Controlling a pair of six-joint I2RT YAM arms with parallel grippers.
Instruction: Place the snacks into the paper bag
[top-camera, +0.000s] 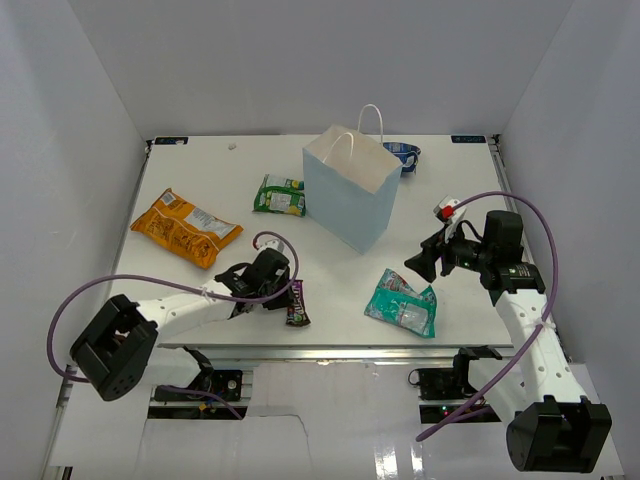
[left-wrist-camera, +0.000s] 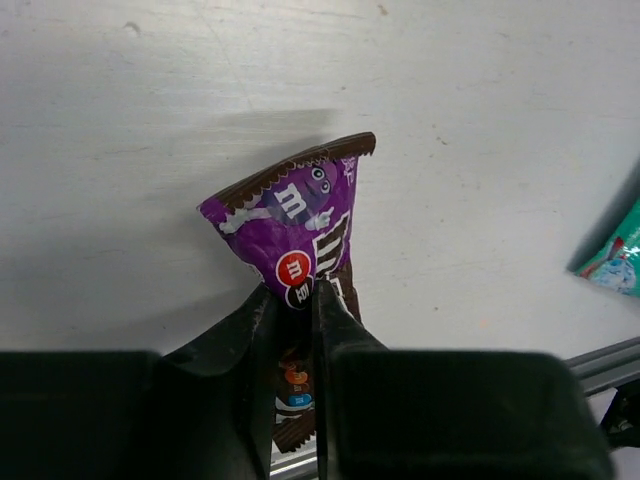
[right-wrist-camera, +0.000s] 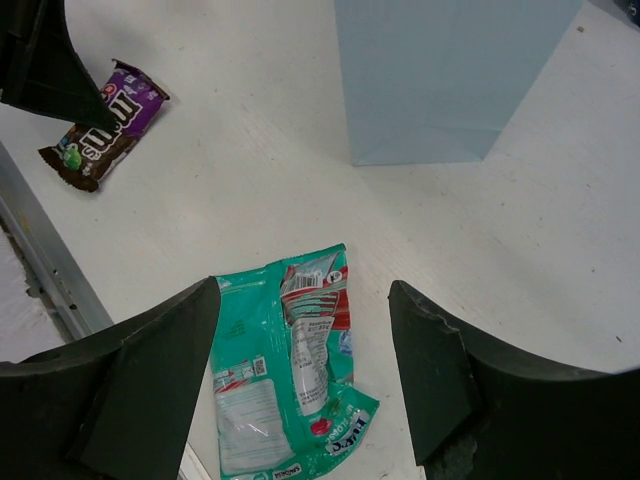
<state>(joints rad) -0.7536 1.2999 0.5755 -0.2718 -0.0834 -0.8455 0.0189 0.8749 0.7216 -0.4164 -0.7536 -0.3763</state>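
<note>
The light-blue paper bag (top-camera: 350, 195) stands upright at the table's middle back, its lower part also in the right wrist view (right-wrist-camera: 450, 80). My left gripper (left-wrist-camera: 293, 295) is shut on the dark brown and purple candy bar (left-wrist-camera: 300, 220), which lies near the front edge (top-camera: 297, 303). My right gripper (right-wrist-camera: 305, 300) is open and hangs above the teal packet (right-wrist-camera: 285, 370), which lies flat on the table (top-camera: 402, 302). The orange chip bag (top-camera: 185, 227) lies at the left, and the green packet (top-camera: 279, 195) lies left of the bag.
A blue packet (top-camera: 404, 155) peeks out behind the bag on its right. A small red and white fitting sits on my right gripper. The table's front metal rail (right-wrist-camera: 40, 270) runs close to the candy bar and the teal packet.
</note>
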